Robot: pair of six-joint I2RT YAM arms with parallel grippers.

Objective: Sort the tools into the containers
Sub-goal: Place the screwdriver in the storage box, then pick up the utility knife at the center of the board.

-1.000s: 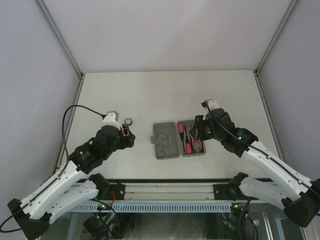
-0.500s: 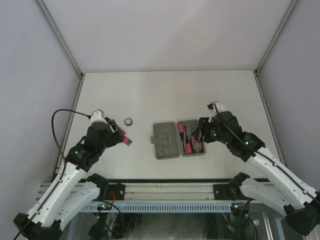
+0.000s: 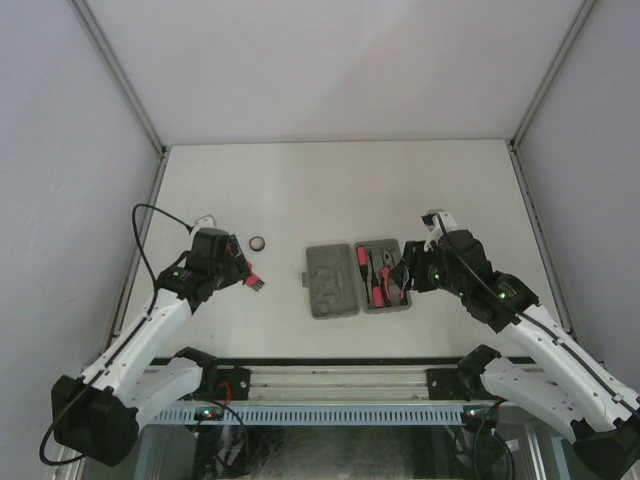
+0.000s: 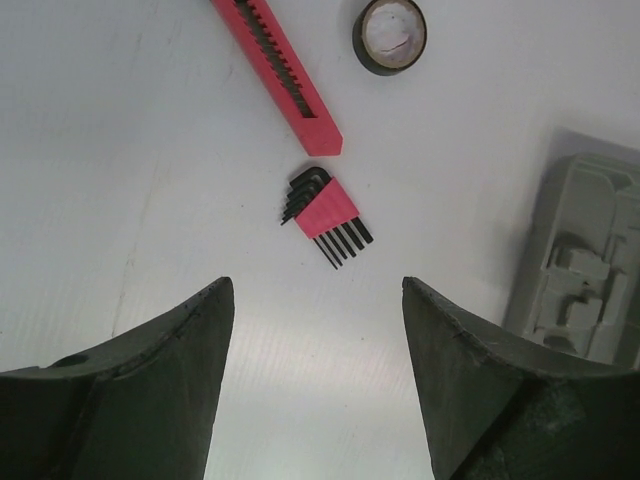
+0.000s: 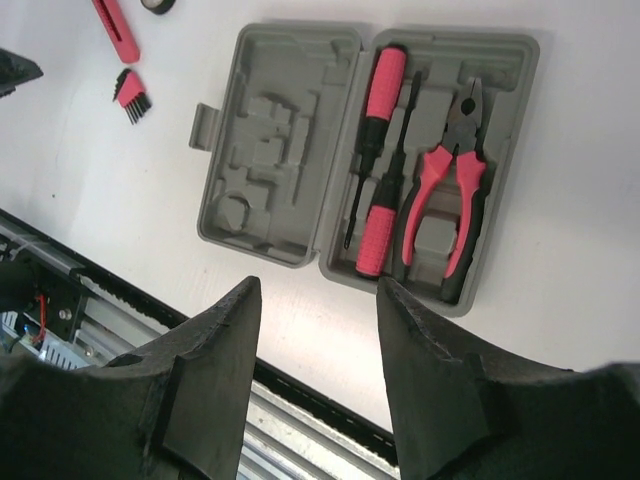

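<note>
Left claw [image 4: 315, 300] spread above red-sleeved black hex-key set [image 4: 322, 215].

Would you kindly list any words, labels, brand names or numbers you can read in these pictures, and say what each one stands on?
No text can be read.
The grey case, pliers, screwdrivers, red utility knife, hex key set and tape roll show no legible lettering. Any moulded marks in the case recesses are too small to tell.
</note>
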